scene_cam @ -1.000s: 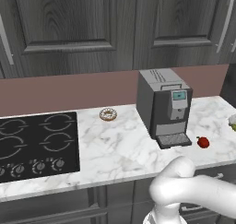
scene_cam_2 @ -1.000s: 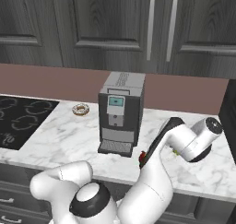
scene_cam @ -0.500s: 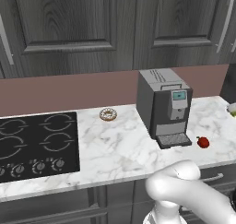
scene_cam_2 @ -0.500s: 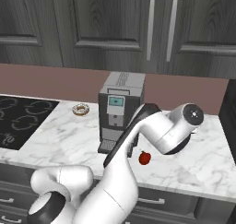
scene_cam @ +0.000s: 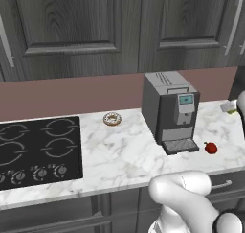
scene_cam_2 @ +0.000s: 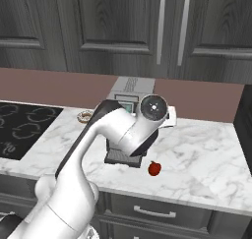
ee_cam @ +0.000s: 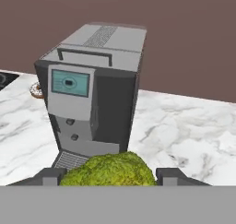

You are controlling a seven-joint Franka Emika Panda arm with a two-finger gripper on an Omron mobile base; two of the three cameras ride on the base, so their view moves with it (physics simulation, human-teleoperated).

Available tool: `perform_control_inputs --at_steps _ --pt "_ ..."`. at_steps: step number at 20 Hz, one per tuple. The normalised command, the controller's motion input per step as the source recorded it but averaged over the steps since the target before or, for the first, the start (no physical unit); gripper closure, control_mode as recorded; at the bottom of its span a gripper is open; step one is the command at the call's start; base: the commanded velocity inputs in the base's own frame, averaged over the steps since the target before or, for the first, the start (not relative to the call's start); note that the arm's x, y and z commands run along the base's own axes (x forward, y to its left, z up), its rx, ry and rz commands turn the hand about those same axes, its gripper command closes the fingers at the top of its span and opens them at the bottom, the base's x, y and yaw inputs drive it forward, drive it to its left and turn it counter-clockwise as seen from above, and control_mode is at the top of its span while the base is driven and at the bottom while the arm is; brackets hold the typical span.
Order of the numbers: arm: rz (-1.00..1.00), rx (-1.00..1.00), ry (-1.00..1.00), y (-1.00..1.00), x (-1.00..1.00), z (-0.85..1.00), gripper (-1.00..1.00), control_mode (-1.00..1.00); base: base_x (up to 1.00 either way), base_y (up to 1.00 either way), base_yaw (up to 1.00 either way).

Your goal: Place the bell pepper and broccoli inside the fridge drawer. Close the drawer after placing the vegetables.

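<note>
Marble counter: white and veined, it carries everything I can see, with dark cabinets above and a brown backsplash behind.
Cooktop: black, set into the counter at the left end.
Arm: from my right base view it rises from the lower left, bends over the counter edge and crosses in front of the coffee machine, wrist joint facing the camera.
Coffee machine: grey, upright against the backsplash, screen on its front, drip tray at its foot.
Gripper: my hand view looks level at the machine's front; the two finger tips sit on either side of the broccoli.
Jaws: closed on the broccoli, a tip touching each flank.
Broccoli: green, bumpy, held between the tips, above the counter.
Donut: lying on the counter left of the machine, near the backsplash.
Pepper: red, on the counter just right of the drip tray, apart from the gripper.
</note>
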Motion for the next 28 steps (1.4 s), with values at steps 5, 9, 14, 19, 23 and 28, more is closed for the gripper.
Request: perform_control_inputs --at_steps 5,9,14,19,23,28 --pt "0.00 -0.05 0.00 0.53 -0.01 0.11 1.00 -1.00 0.00 0.00 0.00" --pt "0.01 -0.01 0.02 0.25 0.00 0.00 1.00 -1.00 0.00 0.00 0.00" --pt "0.01 0.00 0.00 0.22 -0.03 0.00 1.00 -1.00 0.00 0.00 0.00" --pt "0.00 0.00 0.00 0.30 -0.26 0.02 1.00 -1.00 0.00 0.00 0.00" --pt "0.00 -0.02 0.01 0.32 -0.01 0.00 1.00 -1.00 0.00 0.00 0.00" --pt "0.00 0.00 0.00 0.06 -0.01 0.00 1.00 -1.00 0.00 0.00 0.00"
